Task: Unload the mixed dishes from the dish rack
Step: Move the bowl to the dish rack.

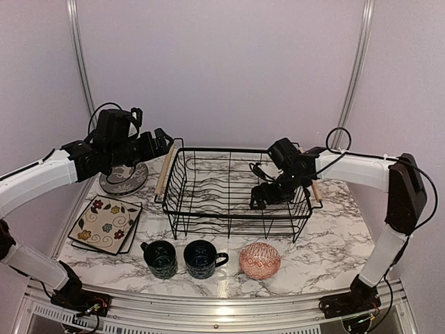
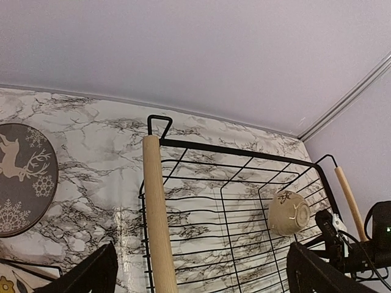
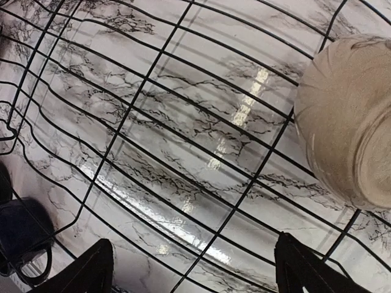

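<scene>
Rack [image 1: 233,209]: black wire with a wooden handle at each short side. It sits mid-desk [image 1: 327,243], in the centre of the top view.

Inside the rack I see one dish, the beige bowl [image 2: 289,212]. It is at the right end near the side wires, its foot ring turned toward the left wrist camera. I cannot tell whether it lies on its side or only tips. In the top view the right arm [image 1: 348,167] hides it.

Right arm: comes in from the right of the frame over the right handle [image 1: 316,191]. The right jaws are down inside the rack, wide, with nothing between them. In the right wrist view the fingers [image 3: 91,268] sit at the bottom edge. The bowl is at the upper right, beside the fingers and not between them.

Left arm [image 1: 42,177]: the left jaws are wide and empty, near the rack's far-left corner and over the left handle [image 2: 157,220].

Out on the desk:
- deer plate [image 1: 124,179]: left of the rack, partly under the left arm.
- floral plates [image 1: 106,224]: stacked, lower left.
- left mug [image 1: 161,259] and right mug [image 1: 203,259]: side by side in front of the rack.
- reddish patterned bowl [image 1: 260,260]: just right of the mugs.
</scene>
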